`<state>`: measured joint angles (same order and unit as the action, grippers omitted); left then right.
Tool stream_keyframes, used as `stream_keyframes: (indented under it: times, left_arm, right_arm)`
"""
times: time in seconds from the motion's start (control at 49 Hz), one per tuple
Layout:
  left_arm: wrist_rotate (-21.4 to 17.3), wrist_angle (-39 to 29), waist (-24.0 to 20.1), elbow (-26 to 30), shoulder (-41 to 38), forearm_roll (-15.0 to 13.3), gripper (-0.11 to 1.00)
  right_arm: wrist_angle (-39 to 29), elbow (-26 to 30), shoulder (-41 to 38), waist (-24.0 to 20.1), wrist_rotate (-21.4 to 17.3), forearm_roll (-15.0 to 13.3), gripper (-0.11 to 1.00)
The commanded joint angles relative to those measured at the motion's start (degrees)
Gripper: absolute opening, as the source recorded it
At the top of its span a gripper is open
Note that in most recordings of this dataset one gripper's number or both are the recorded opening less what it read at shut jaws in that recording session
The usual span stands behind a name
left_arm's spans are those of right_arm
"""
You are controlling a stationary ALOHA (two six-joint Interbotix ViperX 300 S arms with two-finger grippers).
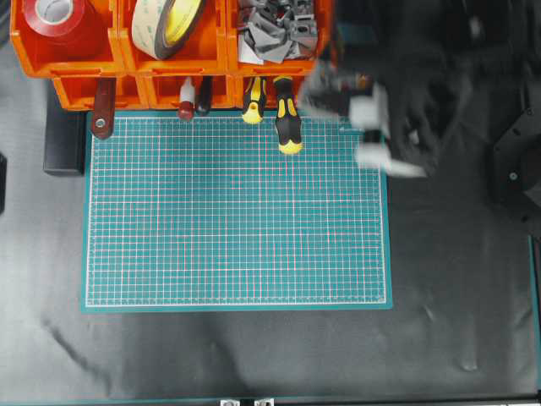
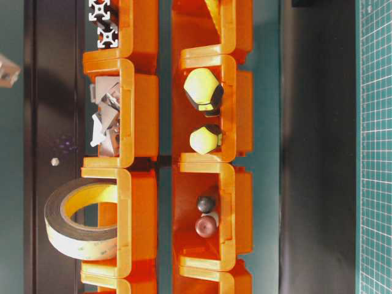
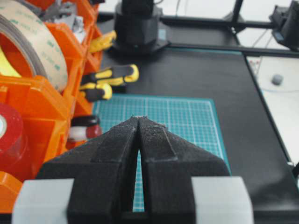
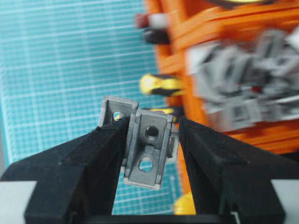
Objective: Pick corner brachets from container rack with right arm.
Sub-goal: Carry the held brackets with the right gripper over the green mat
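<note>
In the right wrist view my right gripper (image 4: 154,122) is shut on a light-grey corner brachet (image 4: 148,149), its holed face turned toward the camera. A second brachet (image 4: 114,109) is wedged against the left finger. The bin of loose corner brachets (image 4: 243,84) lies blurred to the right in the orange container rack (image 4: 224,28). From overhead, the right arm (image 1: 372,118) is a blur just off the rack's (image 1: 127,63) right end, beside the brachet bin (image 1: 279,34). My left gripper (image 3: 140,119) is shut and empty, off the mat's left end.
A green cutting mat (image 1: 237,211) lies in front of the rack. Yellow-and-black screwdriver handles (image 1: 287,127) and a brown-handled tool (image 1: 103,110) jut from the lower bins over the mat's far edge. A red tape roll (image 1: 55,17) and a pale tape roll (image 1: 169,25) fill the upper bins.
</note>
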<state>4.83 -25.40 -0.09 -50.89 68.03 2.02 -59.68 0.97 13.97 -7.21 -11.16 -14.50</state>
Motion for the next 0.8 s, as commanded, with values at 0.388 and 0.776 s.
stream_keyframes:
  times: [0.388, 0.776]
  left_arm:
    - [0.09, 0.7, -0.09, 1.67, -0.44, 0.26, 0.0]
    - [0.18, 1.23, 0.53, 2.2, 0.35, 0.26, 0.0]
  right_arm:
    - [32.17, -26.72, 7.38, -10.63, 0.0, -0.18, 0.38]
    - [45.53, -29.53, -7.38, -10.63, 0.79, -0.79, 0.38]
